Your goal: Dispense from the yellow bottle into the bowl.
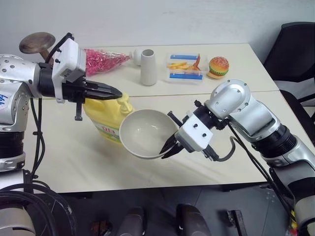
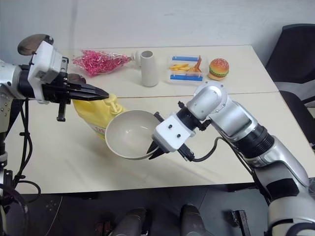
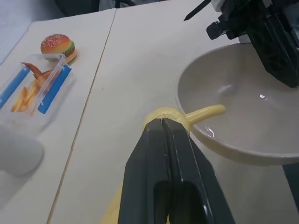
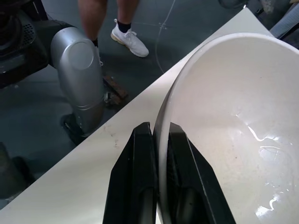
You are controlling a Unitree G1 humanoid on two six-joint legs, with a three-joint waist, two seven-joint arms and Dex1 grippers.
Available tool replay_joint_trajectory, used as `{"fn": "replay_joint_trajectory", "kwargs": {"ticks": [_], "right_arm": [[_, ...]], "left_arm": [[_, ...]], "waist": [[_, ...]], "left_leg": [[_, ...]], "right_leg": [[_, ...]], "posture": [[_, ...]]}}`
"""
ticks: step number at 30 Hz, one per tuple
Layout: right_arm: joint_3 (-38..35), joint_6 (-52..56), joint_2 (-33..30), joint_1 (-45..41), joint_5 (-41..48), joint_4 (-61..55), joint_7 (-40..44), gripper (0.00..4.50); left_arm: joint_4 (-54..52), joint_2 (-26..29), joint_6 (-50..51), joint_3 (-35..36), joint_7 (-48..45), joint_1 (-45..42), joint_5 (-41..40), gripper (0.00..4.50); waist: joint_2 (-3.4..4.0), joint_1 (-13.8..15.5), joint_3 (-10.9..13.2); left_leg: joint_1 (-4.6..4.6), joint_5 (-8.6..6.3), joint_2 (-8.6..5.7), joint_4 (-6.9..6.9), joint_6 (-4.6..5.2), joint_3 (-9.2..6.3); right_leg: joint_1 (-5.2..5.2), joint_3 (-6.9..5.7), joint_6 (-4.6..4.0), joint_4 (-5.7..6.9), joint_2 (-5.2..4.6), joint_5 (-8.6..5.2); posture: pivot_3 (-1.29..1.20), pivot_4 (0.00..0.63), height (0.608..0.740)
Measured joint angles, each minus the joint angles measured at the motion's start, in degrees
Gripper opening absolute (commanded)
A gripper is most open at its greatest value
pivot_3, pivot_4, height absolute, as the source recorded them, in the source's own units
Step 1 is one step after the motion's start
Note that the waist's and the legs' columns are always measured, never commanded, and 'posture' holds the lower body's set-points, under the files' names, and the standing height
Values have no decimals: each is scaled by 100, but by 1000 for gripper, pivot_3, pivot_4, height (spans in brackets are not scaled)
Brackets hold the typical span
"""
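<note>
The yellow bottle (image 1: 106, 115) stands on the table at the left, its label towards me. My left gripper (image 1: 118, 92) is shut, and its fingertips rest on top of the yellow pump head (image 3: 177, 114). The pump spout (image 3: 208, 111) reaches over the rim of the bowl (image 1: 145, 132). The off-white bowl is lifted and tilted against the bottle's right side. My right gripper (image 1: 167, 150) is shut on the bowl's near rim, one finger inside and one outside, as the right wrist view shows (image 4: 159, 128). Wet glints show inside the bowl (image 4: 261, 144).
At the back of the table stand a white vase (image 1: 148, 67), a pink bag (image 1: 103, 60), a clear tray of fries (image 1: 185, 67) and a toy burger (image 1: 218, 67). A black chair (image 1: 295, 54) is at the right. A person's legs (image 4: 119, 23) stand beyond the table edge.
</note>
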Motion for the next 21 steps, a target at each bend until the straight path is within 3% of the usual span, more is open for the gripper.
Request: {"fn": "replay_joint_trajectory", "kwargs": {"ticks": [21], "right_arm": [[141,30,17,-110,182,-79,0,0]], "left_arm": [[-231,99,-1152,-166,-112,362,192,23]], "waist": [[19,-3,-26]], "left_leg": [[31,0,2,-1,0,1]], "right_leg": [[29,2,0,0,0,0]], "posture": [[0,150,740]]}}
